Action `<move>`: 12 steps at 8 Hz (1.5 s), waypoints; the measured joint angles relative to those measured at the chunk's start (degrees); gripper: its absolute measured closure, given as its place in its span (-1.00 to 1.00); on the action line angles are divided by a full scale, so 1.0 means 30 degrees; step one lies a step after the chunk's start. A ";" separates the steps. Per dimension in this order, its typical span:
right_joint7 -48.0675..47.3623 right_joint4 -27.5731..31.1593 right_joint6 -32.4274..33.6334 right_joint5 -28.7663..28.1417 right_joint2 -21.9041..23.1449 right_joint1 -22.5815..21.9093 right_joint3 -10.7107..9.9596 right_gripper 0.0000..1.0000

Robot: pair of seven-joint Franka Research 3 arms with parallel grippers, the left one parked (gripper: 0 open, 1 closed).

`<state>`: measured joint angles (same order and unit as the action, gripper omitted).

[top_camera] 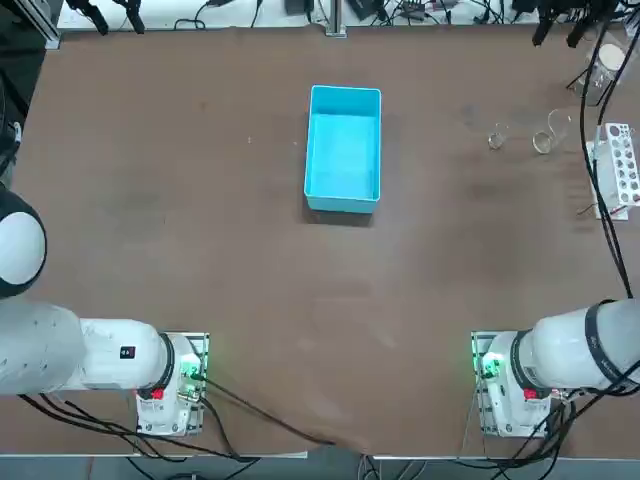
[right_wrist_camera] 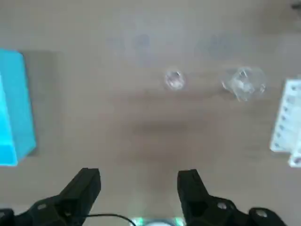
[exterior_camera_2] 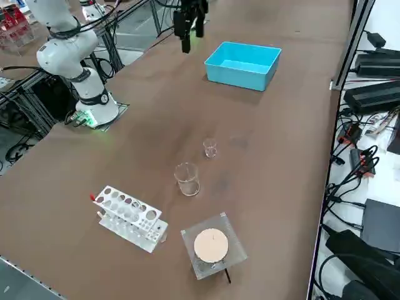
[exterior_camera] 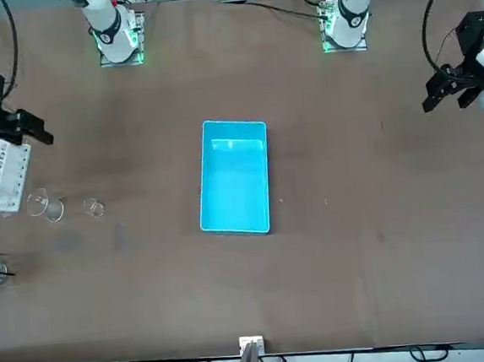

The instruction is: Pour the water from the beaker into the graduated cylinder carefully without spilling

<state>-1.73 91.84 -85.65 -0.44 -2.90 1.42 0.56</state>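
Beaker [right_wrist_camera: 174, 80] stands upright on the tabletop [right_wrist_camera: 150, 127] well ahead of your released, empty right claw [right_wrist_camera: 139, 183], beside the graduated cylinder [right_wrist_camera: 244, 84].

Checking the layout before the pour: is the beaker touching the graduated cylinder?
Apart. The right side view shows bare table between the beaker and the graduated cylinder. The right gripper is open, away from both.
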 joint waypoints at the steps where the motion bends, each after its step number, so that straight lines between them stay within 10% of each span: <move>1: -0.0227 -0.0011 0.0951 0.0958 -0.0085 -0.0018 0.0019 -1.00; 12: -2.1961 0.0492 0.1493 0.6662 -0.3273 -0.3682 0.0387 -1.00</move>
<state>-67.61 93.32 -81.17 19.54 -12.71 -9.62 1.73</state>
